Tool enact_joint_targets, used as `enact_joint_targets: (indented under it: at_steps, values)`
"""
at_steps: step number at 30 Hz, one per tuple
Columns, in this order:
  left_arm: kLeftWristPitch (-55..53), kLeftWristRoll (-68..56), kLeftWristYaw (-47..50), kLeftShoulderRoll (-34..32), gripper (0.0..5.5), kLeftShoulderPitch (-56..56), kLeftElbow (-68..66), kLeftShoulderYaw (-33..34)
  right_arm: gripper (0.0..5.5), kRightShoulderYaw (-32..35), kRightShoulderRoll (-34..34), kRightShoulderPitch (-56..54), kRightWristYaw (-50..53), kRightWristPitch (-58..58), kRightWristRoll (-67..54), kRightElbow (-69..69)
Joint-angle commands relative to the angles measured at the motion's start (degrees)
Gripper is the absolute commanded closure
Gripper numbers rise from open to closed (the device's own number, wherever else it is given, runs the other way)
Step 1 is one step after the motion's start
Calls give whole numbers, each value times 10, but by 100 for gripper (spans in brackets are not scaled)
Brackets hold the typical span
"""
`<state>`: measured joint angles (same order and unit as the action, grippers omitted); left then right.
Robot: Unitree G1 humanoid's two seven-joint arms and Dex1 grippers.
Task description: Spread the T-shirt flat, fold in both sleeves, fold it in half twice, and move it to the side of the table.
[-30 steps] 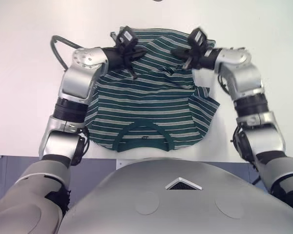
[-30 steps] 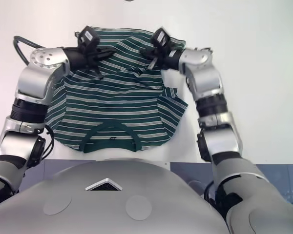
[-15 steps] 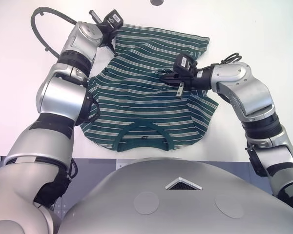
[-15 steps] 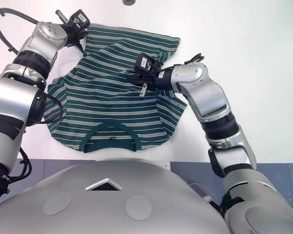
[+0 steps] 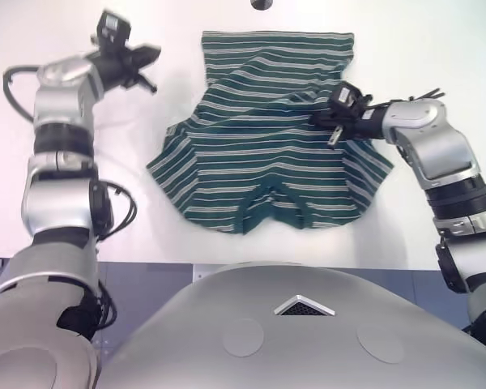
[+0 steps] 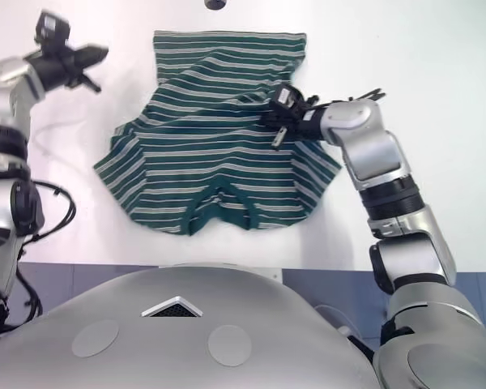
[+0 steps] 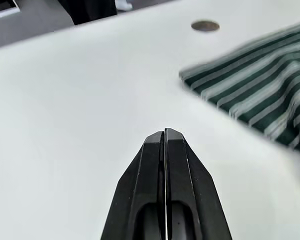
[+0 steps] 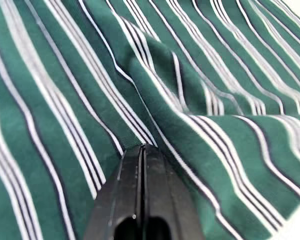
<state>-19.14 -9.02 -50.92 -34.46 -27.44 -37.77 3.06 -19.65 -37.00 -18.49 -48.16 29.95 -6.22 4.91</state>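
On white tabletop (image 5: 437,49), striped T-shirt (image 5: 267,138) lies rumpled, collar nearest robot. R claw (image 8: 143,147) pinched shut on a shirt fold; L claw (image 7: 165,134) closed, empty (over bare tabletop, apart from shirt).

Seemingly a lab or test room: plain white table (image 5: 437,32) with a round grommet (image 7: 205,25), dark floor (image 7: 35,20) beyond.

T-shirt (image 5: 259,162) mid table (image 5: 445,49); L gripper (image 5: 152,53) left of it, R gripper (image 5: 316,120) on it
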Motion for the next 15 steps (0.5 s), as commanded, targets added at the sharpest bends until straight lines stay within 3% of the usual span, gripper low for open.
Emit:
enact_joint_targets:
  at_steps: [1, 4, 6, 11, 15]
  values:
    - [-190, -104, -34, -50, 499, 167, 233, 68, 550, 17, -38, 52, 5, 18, 22, 26]
    - [-295, -171, -48, -59, 442, 275, 396, 69, 550, 28, -58, 89, -4, 48, 7, -39]
    - [-327, -187, -40, -57, 442, 306, 449, 58, 550, 59, -45, 84, 13, 59, -9, -63]
    - [-318, -148, -3, -60, 442, 318, 466, 4, 550, 124, 2, 32, 33, 106, -67, -119]
    - [-296, -117, -9, -80, 442, 341, 469, -67, 550, 123, 5, 31, 42, 105, -60, -106]
